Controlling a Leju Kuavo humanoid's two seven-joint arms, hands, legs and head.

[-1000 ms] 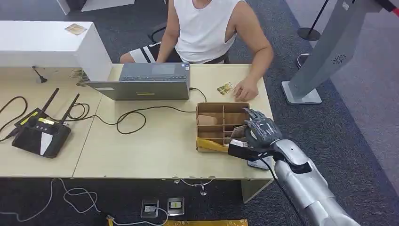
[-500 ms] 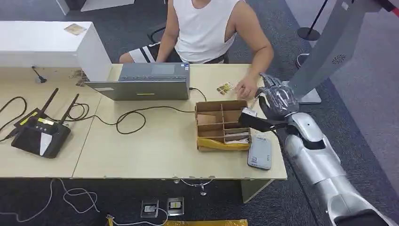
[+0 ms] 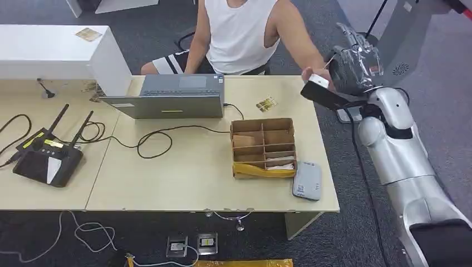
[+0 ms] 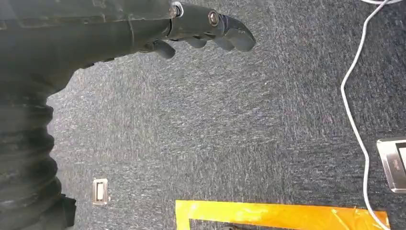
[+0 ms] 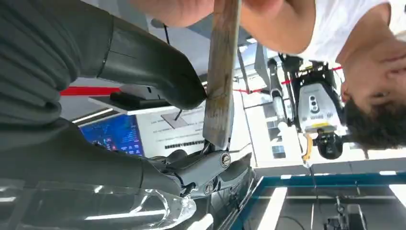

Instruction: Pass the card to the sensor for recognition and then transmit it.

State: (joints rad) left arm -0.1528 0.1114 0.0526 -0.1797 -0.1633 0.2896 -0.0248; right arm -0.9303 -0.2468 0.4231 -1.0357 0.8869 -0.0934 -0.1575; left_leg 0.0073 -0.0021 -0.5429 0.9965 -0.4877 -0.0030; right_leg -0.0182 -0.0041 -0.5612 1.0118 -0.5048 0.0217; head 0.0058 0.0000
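My right hand is raised beyond the table's far right corner. It pinches a thin pale card between thumb and fingers. In the right wrist view the card stands edge-on and a person's hand grips its far end. That person's hand meets the card in the head view too. The grey card sensor lies flat near the table's front right edge, beside the cardboard box. My left hand hangs over the carpet with nothing in it.
A seated person faces me across the table. A laptop with a black cable, a black router and loose cards lie on the table. A grey kiosk stand rises on the right.
My right hand lifted from the box near the table's front and swung up to the far right corner with the card. The person's hand left the table and took hold of the card.
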